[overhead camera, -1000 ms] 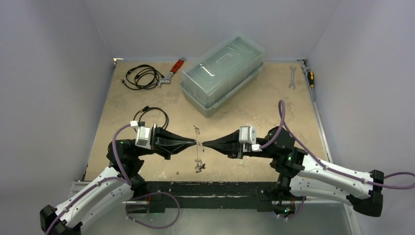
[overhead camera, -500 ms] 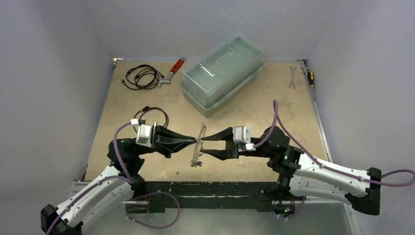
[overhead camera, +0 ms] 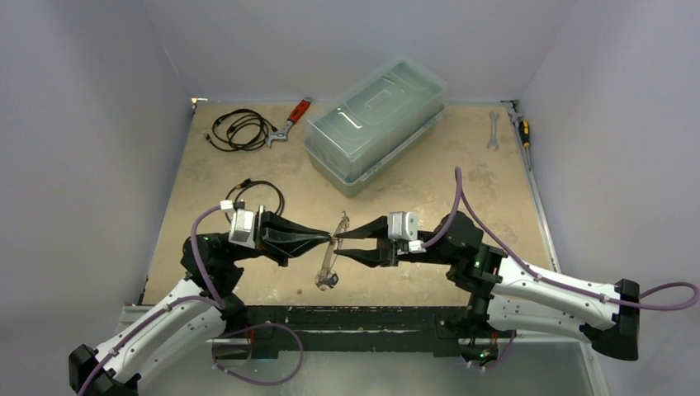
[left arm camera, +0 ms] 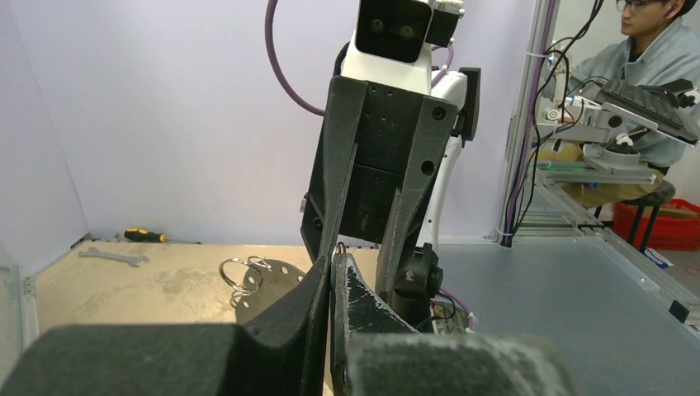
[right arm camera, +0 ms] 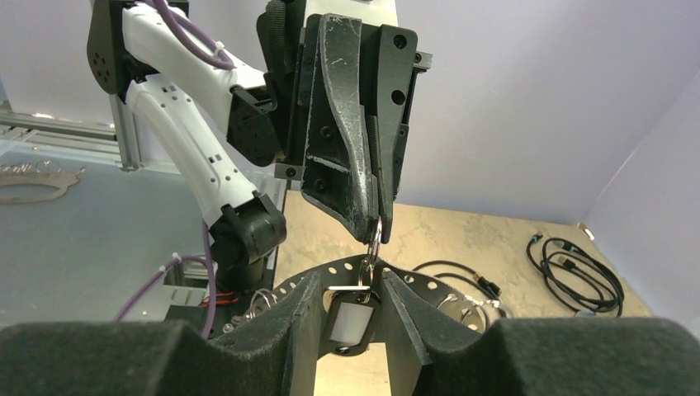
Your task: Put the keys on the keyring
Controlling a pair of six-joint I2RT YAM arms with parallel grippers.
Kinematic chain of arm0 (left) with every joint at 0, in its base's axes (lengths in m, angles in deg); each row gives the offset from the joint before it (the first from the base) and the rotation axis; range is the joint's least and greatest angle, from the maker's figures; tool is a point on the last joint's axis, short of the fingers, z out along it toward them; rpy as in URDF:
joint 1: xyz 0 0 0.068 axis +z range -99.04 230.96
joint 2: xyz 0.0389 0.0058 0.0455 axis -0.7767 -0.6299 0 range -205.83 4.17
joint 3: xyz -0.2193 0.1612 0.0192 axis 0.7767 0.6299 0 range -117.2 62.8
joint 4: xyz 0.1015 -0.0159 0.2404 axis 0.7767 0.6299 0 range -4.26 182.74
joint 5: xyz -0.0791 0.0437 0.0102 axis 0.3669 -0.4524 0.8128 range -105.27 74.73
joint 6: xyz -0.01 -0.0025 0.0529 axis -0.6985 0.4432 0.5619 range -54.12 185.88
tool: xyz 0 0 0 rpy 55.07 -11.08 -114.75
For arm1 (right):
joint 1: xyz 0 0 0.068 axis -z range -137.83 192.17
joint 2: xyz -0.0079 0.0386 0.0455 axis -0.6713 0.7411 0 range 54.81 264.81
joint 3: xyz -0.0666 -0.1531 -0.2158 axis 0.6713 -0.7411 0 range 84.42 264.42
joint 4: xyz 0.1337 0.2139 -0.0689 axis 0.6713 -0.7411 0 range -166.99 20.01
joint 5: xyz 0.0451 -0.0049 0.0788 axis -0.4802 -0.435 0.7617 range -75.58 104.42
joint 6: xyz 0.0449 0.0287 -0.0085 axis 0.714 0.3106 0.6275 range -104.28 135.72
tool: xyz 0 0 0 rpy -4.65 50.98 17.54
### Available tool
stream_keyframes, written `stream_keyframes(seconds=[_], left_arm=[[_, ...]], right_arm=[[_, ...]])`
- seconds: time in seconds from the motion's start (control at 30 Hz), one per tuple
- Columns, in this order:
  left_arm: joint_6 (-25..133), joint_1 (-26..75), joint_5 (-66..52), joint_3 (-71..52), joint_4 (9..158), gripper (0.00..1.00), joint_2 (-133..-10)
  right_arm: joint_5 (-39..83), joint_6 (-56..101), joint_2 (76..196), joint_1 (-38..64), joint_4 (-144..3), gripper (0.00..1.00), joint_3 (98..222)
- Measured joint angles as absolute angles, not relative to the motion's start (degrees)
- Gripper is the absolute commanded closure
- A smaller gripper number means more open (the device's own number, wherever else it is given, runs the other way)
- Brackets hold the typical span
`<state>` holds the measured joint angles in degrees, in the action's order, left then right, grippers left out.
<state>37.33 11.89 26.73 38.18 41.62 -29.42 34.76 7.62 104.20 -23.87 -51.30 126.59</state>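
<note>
My right tool (overhead camera: 339, 245) was pinched shut, tip to tip with my left tool (overhead camera: 328, 239). Now its two fingers stand apart, and it has slid a bit toward 9 o'clock. The keyring (right arm camera: 413, 280) hung straight down before. Now it leans, with its far end toward 1 o'clock and its near end toward 7 o'clock. The keys (overhead camera: 328, 281) at that low end have swung a little toward 9 o'clock too.

My left tool is squeezed shut on a small silver ring (right arm camera: 374, 239). A tag (right arm camera: 351, 323) hangs from that ring, right between the open fingers of my right tool. I cannot tell if those fingers touch the tag. The keyring curves just behind the tag, up in the air near the middle of the bench (overhead camera: 429, 177). I cannot tell if the small silver ring goes through it.

A clear box (overhead camera: 376, 124) sits at 12 o'clock. A black cable (overhead camera: 239, 129) and a red-handled wrench (overhead camera: 289, 122) lie at 11 o'clock. A spanner (overhead camera: 494, 129) and a screwdriver (overhead camera: 522, 128) lie at 2 o'clock.
</note>
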Motion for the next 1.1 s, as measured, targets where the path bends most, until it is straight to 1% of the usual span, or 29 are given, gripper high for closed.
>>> stream_keyframes(seconds=[0.8, 0.87, 0.93, 0.97, 1.1], left_arm=[[36.91, 11.96, 26.84, 38.20, 41.60, 1.00, -29.40], [36.91, 11.96, 26.90, 38.20, 41.60, 1.00, -29.40], [36.91, 11.96, 26.92, 38.23, 41.60, 1.00, -29.40], [36.91, 11.96, 26.95, 38.23, 41.60, 1.00, -29.40], [36.93, 12.00, 27.10, 38.29, 41.62, 1.00, -29.24]], right_arm=[[34.87, 7.71, 105.46, -23.87, -48.48, 0.83, 126.61], [34.89, 7.73, 105.64, -23.87, -48.35, 0.87, 126.61], [34.89, 7.80, 105.86, -23.87, -48.04, 0.98, 126.61], [34.89, 7.80, 105.94, -23.87, -48.02, 1.00, 126.61], [34.87, 7.91, 106.21, -23.87, -47.80, 1.00, 126.61]])
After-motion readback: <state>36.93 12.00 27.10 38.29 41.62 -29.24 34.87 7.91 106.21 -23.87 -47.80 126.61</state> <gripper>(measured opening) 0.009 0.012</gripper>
